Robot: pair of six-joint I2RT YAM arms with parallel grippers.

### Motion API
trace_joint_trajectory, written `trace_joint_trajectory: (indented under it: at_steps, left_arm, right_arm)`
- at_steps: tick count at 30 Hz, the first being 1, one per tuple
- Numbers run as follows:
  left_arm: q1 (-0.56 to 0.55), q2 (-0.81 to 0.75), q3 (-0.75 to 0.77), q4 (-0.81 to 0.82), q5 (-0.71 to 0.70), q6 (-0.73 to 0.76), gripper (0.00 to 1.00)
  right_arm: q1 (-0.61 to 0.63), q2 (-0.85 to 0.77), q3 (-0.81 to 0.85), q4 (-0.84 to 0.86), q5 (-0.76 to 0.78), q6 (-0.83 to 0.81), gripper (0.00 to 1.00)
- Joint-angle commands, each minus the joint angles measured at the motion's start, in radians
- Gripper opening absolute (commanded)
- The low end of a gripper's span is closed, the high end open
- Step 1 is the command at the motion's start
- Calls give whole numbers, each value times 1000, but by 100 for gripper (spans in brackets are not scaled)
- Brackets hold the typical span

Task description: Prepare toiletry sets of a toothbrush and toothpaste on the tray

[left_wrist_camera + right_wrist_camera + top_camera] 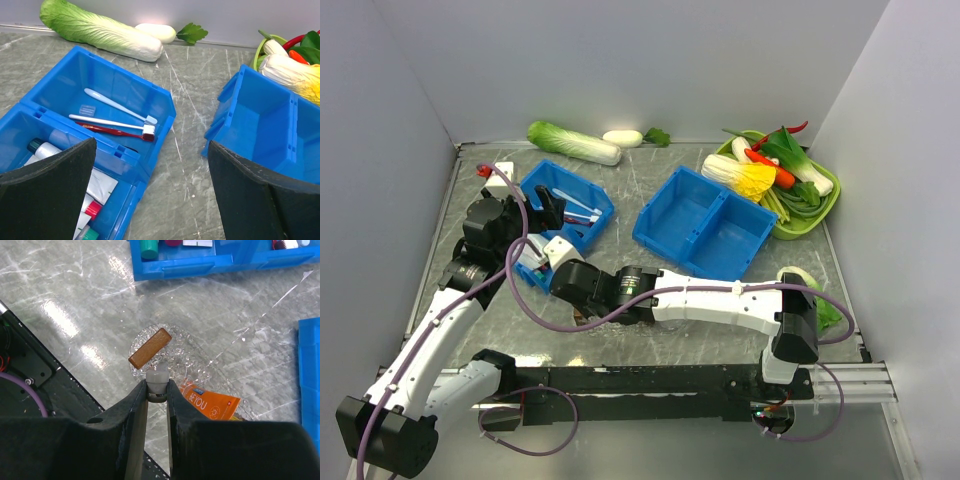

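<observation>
The clear bumpy tray (150, 342) lies on the table below my right gripper (158, 386), and shows partly in the top view (582, 319). An orange toothpaste tube (212, 404) and a brown block (150, 347) lie on it. My right gripper is shut on a pale whitish-grey piece seen end-on, apparently a toothbrush (158, 377), held high above the table. My left gripper (150, 200) is open and empty above the left blue bin. Other toothbrushes (117, 106) and toothpaste tubes (95, 186) lie in the left blue bin (588, 192).
A second, empty blue two-part bin (705, 222) stands mid-table. A green tray of vegetables (817, 205) is at the back right. A cabbage (572, 142) and a white radish (622, 138) lie along the back wall. A black rail (22, 360) runs along the near edge.
</observation>
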Motion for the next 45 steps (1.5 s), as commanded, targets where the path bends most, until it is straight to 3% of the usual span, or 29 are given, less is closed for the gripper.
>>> trace_joint_trajectory:
  at_steps: [1, 8, 21, 45]
  left_arm:
    - [1, 1, 5, 37, 14, 11, 96]
    - [1, -2, 7, 36, 11, 11, 96]
    - [1, -5, 7, 36, 14, 8, 97]
    - [1, 9, 5, 37, 16, 11, 97]
  right_arm:
    - [-6, 18, 35, -45, -46, -30, 0]
    - [-19, -8, 35, -36, -59, -19, 0]
    - [-26, -22, 58, -39, 66, 16, 0]
    - [-55, -22, -16, -6, -19, 50, 0]
